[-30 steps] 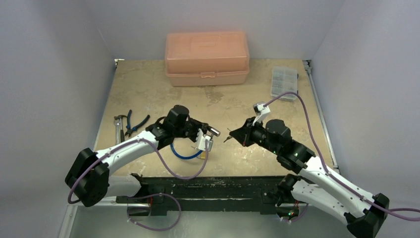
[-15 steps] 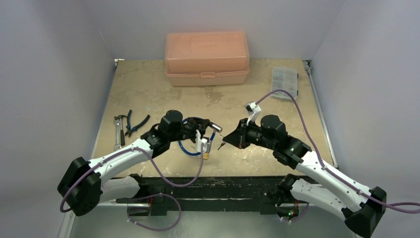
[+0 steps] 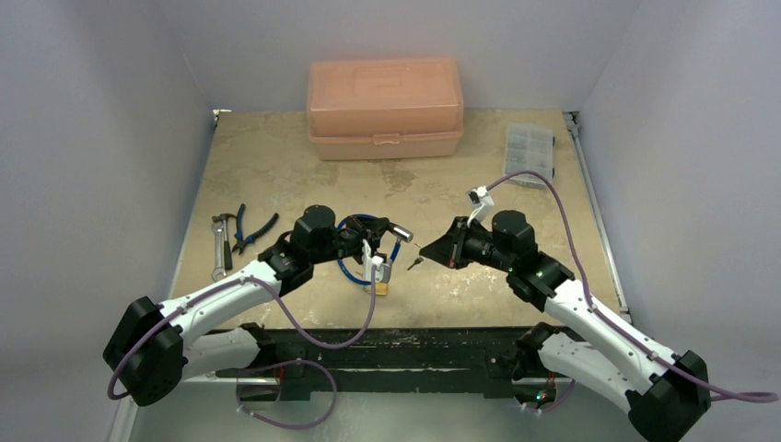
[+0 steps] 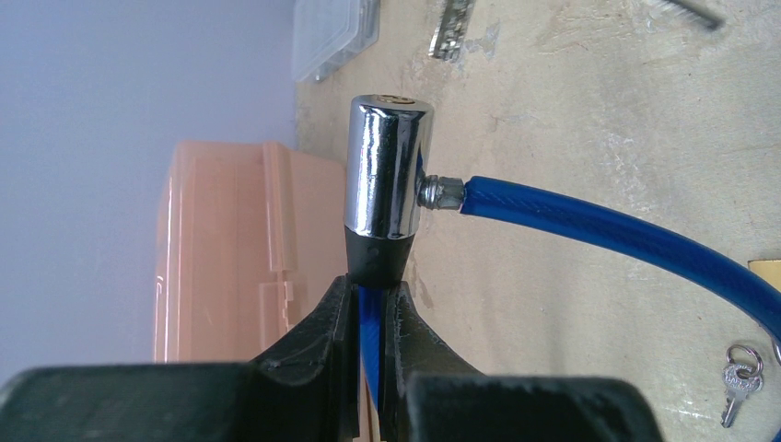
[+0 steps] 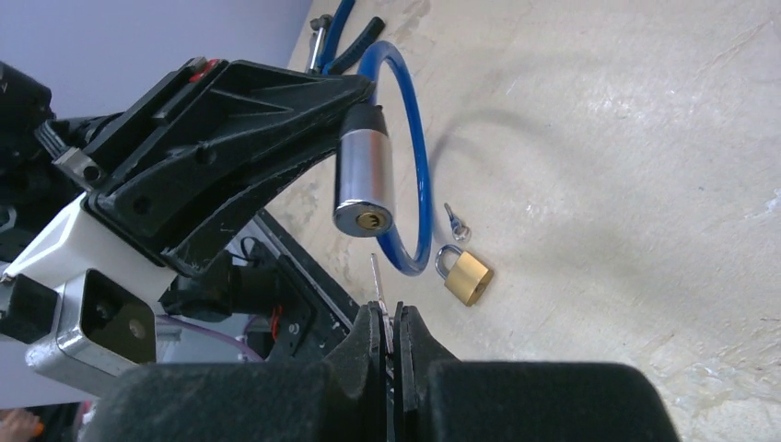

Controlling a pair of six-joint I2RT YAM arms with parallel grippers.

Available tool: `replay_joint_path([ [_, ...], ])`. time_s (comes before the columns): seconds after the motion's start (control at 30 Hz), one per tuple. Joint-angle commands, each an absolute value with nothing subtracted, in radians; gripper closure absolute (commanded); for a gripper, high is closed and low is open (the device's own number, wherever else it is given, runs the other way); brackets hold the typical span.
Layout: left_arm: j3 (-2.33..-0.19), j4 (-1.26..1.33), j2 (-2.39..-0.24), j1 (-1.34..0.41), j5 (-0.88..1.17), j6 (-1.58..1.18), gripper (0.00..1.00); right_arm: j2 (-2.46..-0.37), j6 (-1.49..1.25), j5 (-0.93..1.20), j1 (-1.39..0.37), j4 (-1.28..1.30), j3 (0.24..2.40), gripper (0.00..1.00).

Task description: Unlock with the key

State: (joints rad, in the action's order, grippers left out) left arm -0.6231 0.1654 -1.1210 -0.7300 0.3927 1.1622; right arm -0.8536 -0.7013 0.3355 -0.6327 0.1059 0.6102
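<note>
My left gripper [image 3: 376, 231] is shut on a blue cable [image 4: 599, 230] just behind its chrome lock cylinder [image 4: 389, 175], holding it above the table; the gripper also shows in its own wrist view [image 4: 368, 296]. The cylinder's keyhole end [image 5: 368, 219] faces my right gripper [image 5: 390, 318]. That gripper is shut on the key [image 5: 376, 274], a thin silver blade pointing at the keyhole, a short gap away. In the top view the key tip [image 3: 412, 264] is just right of the cylinder [image 3: 398, 232], with the right gripper [image 3: 433, 250] behind it.
A small brass padlock [image 5: 468, 273] lies under the cable with a second tiny ringed key [image 5: 453, 219] beside it. A peach toolbox [image 3: 385, 108] stands at the back, a clear organiser [image 3: 529, 152] at back right. Pliers and a wrench [image 3: 238, 235] lie at the left.
The left arm rose a little and turned. The right gripper turned a little with the key.
</note>
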Motion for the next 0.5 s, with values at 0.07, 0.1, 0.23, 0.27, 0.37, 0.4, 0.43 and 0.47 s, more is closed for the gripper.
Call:
replay_joint_path([
  [0.07, -0.62, 0.251, -1.093, -0.735, 0.409, 1.149, 1.0, -0.862, -0.722, 0.441, -0.587, 0.006, 0.594, 1.0],
  [0.1, -0.618, 0.253, -1.093, -0.735, 0.41, 1.149, 1.0, -0.863, -0.717, 0.444, -0.588, 0.005, 0.596, 1.0],
  [0.23, -0.618, 0.252, -1.099, -0.735, 0.412, 1.149, 1.0, -0.867, -0.712, 0.451, -0.585, 0.006, 0.6, 1.0],
  [0.27, -0.619, 0.25, -1.1, -0.735, 0.414, 1.149, 1.0, -0.867, -0.711, 0.448, -0.586, 0.005, 0.6, 1.0],
  [0.37, -0.62, 0.247, -1.098, -0.735, 0.417, 1.148, 1.0, -0.864, -0.71, 0.433, -0.586, 0.005, 0.6, 1.0],
  [0.4, -0.62, 0.246, -1.099, -0.735, 0.417, 1.149, 1.0, -0.864, -0.71, 0.431, -0.586, 0.005, 0.6, 1.0],
  [0.43, -0.62, 0.245, -1.098, -0.736, 0.417, 1.15, 1.0, -0.866, -0.71, 0.43, -0.585, 0.006, 0.599, 1.0],
  [0.47, -0.62, 0.246, -1.1, -0.736, 0.417, 1.15, 1.0, -0.868, -0.711, 0.43, -0.586, -0.018, 0.6, 1.0],
])
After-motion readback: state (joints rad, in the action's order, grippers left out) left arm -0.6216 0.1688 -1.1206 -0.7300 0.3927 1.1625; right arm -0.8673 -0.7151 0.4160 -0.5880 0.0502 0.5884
